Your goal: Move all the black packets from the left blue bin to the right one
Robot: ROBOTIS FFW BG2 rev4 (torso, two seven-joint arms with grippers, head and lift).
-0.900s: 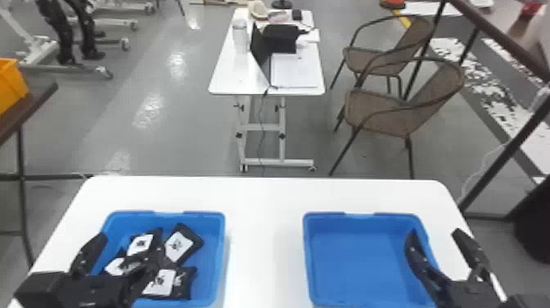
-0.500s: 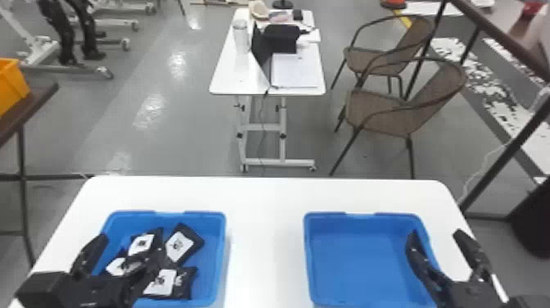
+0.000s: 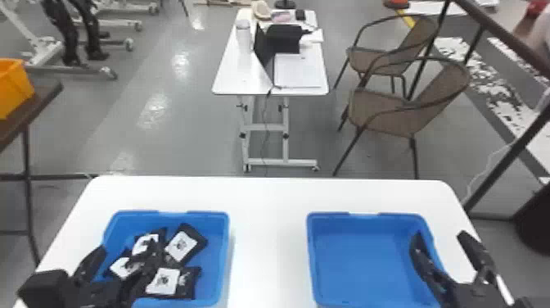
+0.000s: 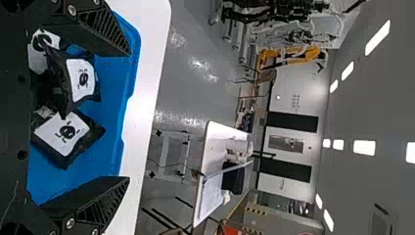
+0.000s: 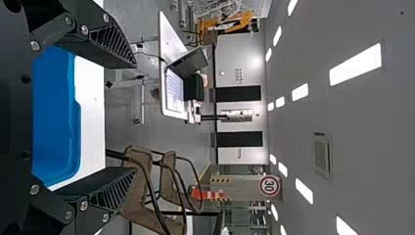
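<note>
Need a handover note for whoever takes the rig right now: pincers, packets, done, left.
Left pincer: open, nothing held, at the left blue bin.
Right pincer: open, nothing held, at the outer side of the right blue bin.
Packets: at least four black packets in the left bin, some overlapping; the pincer covers part of the pile.
Done: no transfer evident; no packets in the visible part of the right bin.
Left: move all of them across.

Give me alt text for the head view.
On a white table, black packets with white labels lie in the left blue bin near the open left gripper; the open right gripper is at the right edge of the right blue bin.
</note>
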